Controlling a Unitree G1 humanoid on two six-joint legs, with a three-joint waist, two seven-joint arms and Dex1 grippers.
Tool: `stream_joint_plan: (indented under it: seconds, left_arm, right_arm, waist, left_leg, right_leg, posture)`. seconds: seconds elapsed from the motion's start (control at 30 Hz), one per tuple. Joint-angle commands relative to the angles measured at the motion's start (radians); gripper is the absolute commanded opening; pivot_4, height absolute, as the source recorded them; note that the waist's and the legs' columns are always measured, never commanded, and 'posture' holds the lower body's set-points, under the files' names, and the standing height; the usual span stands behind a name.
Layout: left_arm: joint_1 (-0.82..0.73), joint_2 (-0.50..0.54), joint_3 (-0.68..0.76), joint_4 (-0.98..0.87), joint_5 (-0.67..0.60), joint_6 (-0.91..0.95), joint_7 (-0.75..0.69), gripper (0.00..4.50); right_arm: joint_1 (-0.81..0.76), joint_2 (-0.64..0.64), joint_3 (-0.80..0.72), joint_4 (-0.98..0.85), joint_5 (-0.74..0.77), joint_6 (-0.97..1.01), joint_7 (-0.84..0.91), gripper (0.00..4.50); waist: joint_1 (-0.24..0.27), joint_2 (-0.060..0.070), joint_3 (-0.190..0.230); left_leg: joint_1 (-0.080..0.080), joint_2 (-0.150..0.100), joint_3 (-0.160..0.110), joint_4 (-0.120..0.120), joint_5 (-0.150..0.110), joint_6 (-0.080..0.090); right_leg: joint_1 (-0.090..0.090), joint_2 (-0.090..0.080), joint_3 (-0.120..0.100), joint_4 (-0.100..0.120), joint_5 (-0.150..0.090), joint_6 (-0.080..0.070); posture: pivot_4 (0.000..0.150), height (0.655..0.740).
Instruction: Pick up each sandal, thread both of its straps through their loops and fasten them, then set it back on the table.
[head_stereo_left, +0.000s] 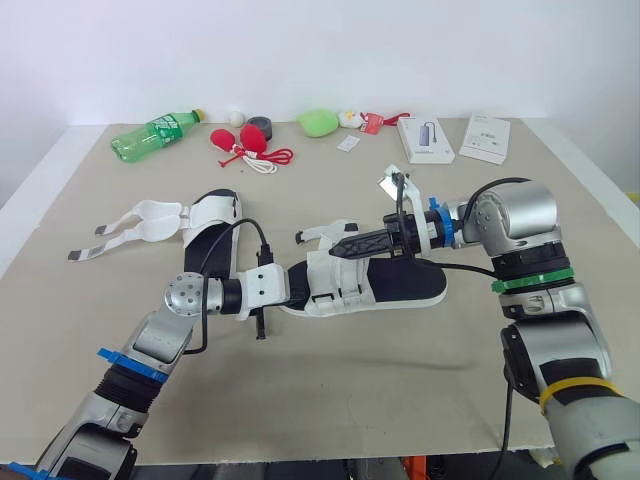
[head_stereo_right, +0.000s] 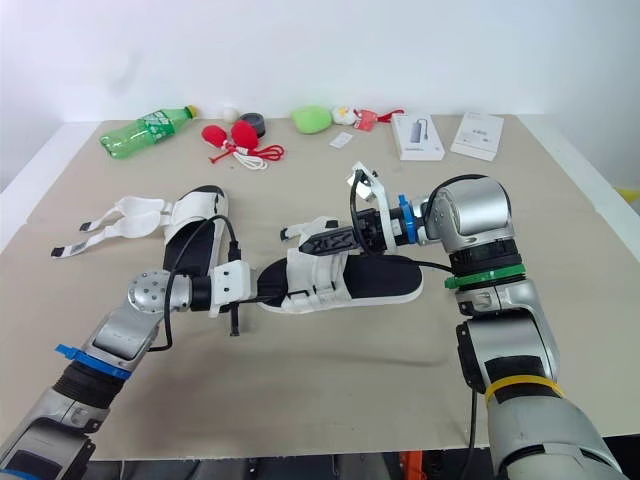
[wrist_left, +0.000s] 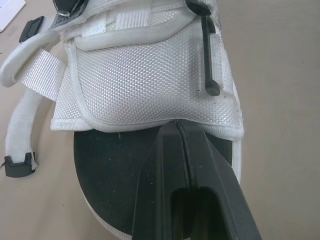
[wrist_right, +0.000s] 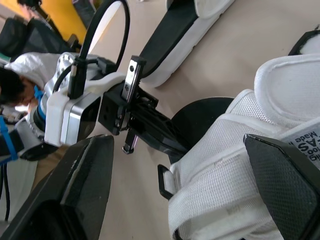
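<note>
Listener: Where is the sandal being worked on?

Describer: White-strapped sandal (head_stereo_left: 400, 283) with a black footbed, lying mid-table and running left to right.

Listener: And the claws?

Describer: Left gripper (wrist_left: 177, 131) has its fingers pressed together over the left end of the footbed, with the tips against the edge of the white mesh upper. Right gripper (head_stereo_left: 348, 246) reaches in from the right, fingers spread wide either side of the straps.

Listener: What surrounds it?

Describer: A second sandal (head_stereo_left: 210, 235) lies just to the left, straps undone and splayed outward. Along the far edge of the beige table (head_stereo_left: 400, 390) sit a green bottle (head_stereo_left: 155, 132), a red corded item (head_stereo_left: 245, 140) and white boxes (head_stereo_left: 425, 140).
</note>
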Motion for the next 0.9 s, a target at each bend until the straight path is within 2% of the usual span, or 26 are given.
stream_joint_plan:
  seconds: [0.03,0.37,0.9]
  left_arm:
    - [0.005,-0.006,-0.044,0.019,0.024,0.007,-0.017,0.0]
    - [0.007,-0.012,-0.042,0.024,0.026,-0.001,-0.015,0.0]
    - [0.004,-0.017,-0.046,0.034,0.033,-0.011,-0.017,0.0]
  right_arm:
    - [-0.014,0.025,-0.052,-0.032,0.042,0.03,-0.07,4.45]
    - [-0.015,0.022,-0.028,-0.005,0.051,0.036,-0.224,4.45]
    - [-0.044,0.082,-0.089,0.054,0.078,0.024,-0.388,4.45]
  waist:
    - [0.001,0.0,0.0]
    - [0.002,0.0,0.0]
    - [0.001,0.0,0.0]
  left_leg:
    - [0.0,0.0,0.0,0.0,0.0,0.0]
    - [0.0,0.0,0.0,0.002,0.0,0.0]
    - [-0.001,0.0,0.0,0.003,0.0,0.0]
  right_leg:
    - [0.0,0.0,0.0,0.0,0.0,0.0]
    - [0.001,0.0,0.0,0.0,0.0,-0.002]
    - [0.001,0.0,0.0,0.0,-0.001,-0.003]
  posture:
    - [0.15,0.74]
    - [0.15,0.74]
    - [0.15,0.74]
